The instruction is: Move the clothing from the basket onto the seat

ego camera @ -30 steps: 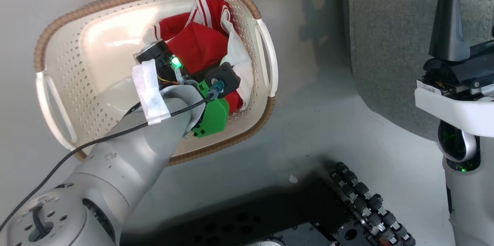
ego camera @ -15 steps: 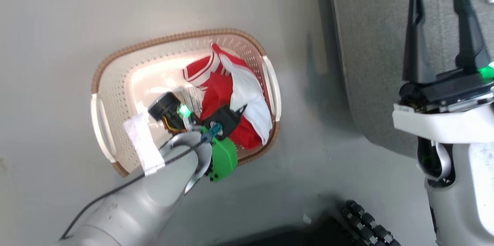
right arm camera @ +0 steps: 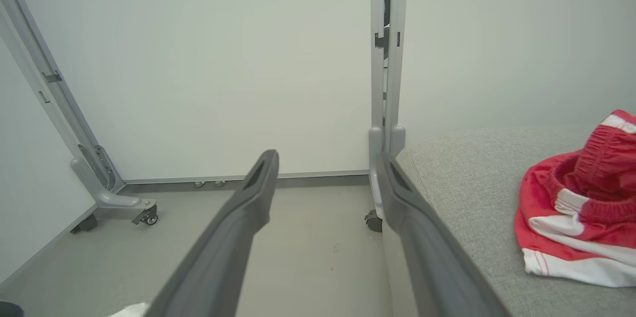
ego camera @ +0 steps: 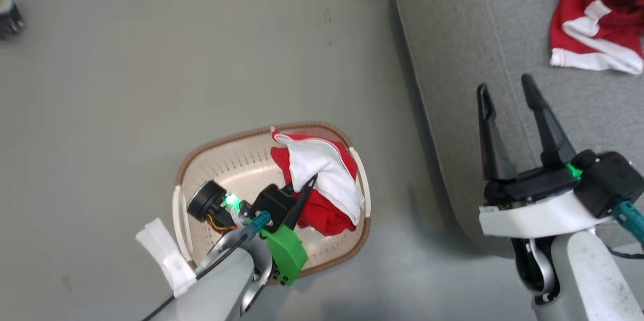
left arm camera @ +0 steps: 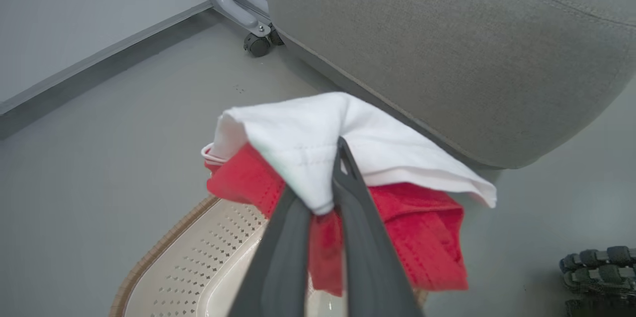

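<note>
— Left gripper [ego camera: 311, 181]?
— Pinched tight on a red-and-white garment [ego camera: 324, 170] hanging over the basket [ego camera: 226, 138].
— Right gripper [ego camera: 504, 83]?
— Spread wide, empty, above the seat [ego camera: 453, 59]; 1 other garment [ego camera: 598, 24] lies far right there.

Basket [ego camera: 226, 167] on floor [ego camera: 151, 59], left of the seat [ego camera: 453, 59].
</note>
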